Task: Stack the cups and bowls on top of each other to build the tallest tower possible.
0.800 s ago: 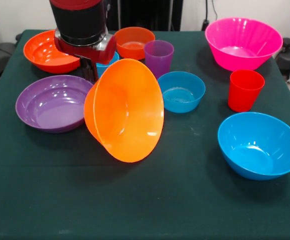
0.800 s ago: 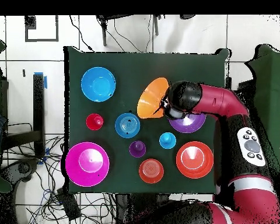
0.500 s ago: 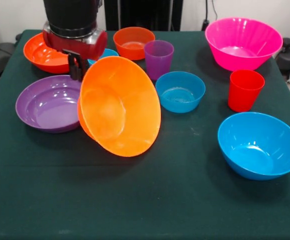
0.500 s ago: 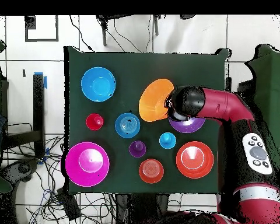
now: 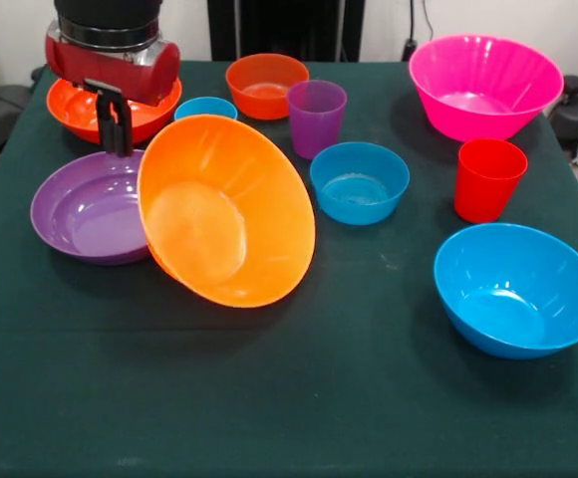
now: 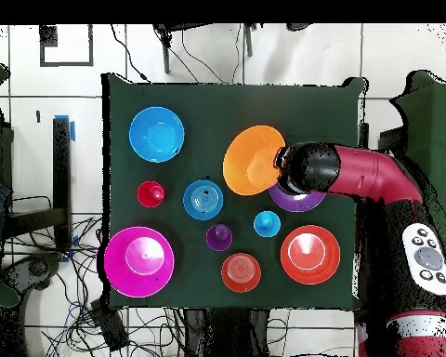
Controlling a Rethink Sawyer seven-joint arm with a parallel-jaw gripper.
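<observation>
Our gripper (image 5: 116,124) hangs empty beside the rim of the large orange bowl (image 5: 224,211), which is tilted on edge, leaning against the purple bowl (image 5: 85,207) beneath the gripper.

Dark green cloth-covered counter (image 5: 299,398) filled the front view. Overhead, white tiled floor (image 6: 217,51) surrounded it, black cables (image 6: 78,307) tangled beside one edge, blue tape strip (image 6: 59,125) stuck on the floor nearby.
</observation>
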